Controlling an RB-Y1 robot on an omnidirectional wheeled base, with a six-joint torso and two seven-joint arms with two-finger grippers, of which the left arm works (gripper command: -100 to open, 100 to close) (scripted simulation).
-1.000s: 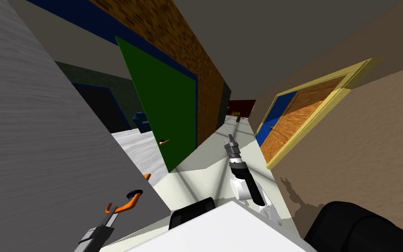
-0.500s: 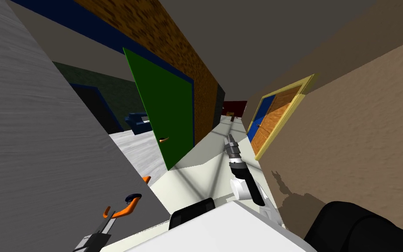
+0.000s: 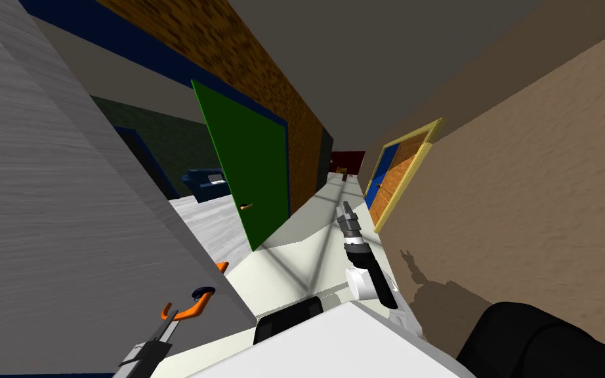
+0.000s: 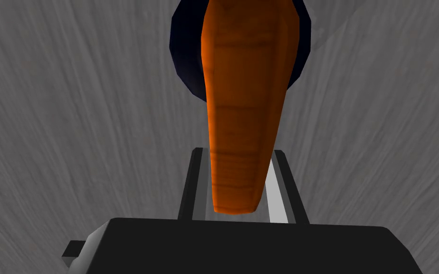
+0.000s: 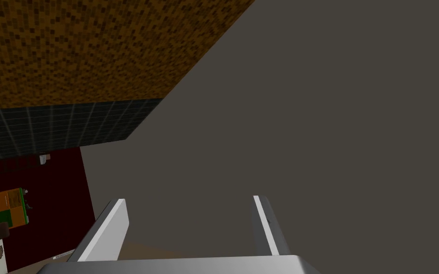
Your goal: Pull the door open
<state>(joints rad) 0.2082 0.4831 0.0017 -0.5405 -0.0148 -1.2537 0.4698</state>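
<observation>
A grey door (image 3: 65, 230) stands ajar at my left, its free edge toward me. Its orange lever handle (image 3: 193, 308) sticks out from a dark round rosette (image 3: 203, 290). My left gripper (image 3: 170, 316) is shut on the free end of that lever. In the left wrist view the orange handle (image 4: 244, 119) lies between the two fingers (image 4: 280, 190), with the rosette (image 4: 185, 57) and the grey door face (image 4: 71, 142) behind. My right gripper (image 3: 345, 211) is held forward over the hallway floor, open and empty, its fingers (image 5: 114, 228) wide apart.
A second orange handle (image 3: 221, 266) pokes out past the grey door's edge. A green door (image 3: 249, 170) stands ajar farther down on the left. An orange door in a yellow frame (image 3: 393, 177) sits in the brown wall (image 3: 524, 197) to my right. A pale floor (image 3: 294, 262) runs ahead.
The whole head view has swung: the green door and the yellow-framed door drifted toward the middle and look narrower. My left gripper stays shut on the handle; the right arm keeps its pose.
</observation>
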